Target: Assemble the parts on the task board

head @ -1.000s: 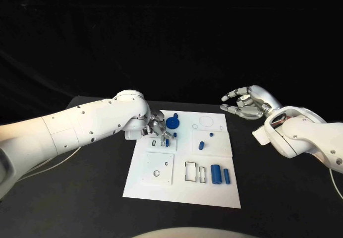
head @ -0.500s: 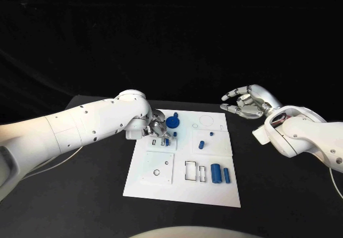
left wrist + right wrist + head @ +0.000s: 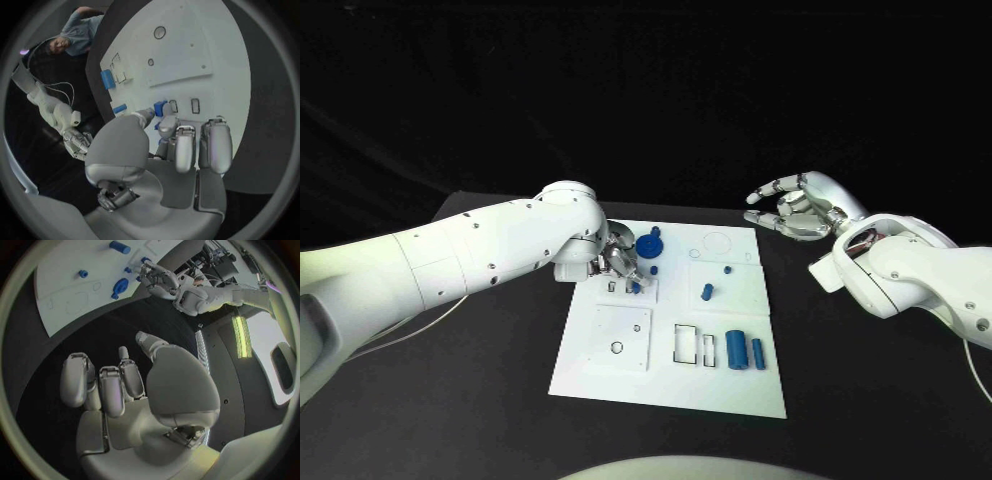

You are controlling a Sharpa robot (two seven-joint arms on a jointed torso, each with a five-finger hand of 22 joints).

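Blue part (image 3: 160, 108) pinched in left hand (image 3: 620, 262) over board (image 3: 733, 395) slots, not yet seated; 2 cylinders (image 3: 743, 352) loose; right hand (image 3: 795, 208) clear, released, idle

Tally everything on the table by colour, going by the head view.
White task board: 1
Silver hands, left hand and right hand: 2
Blue parts: at least 7 plainly visible; the left hand may hide more
Total: at least 10
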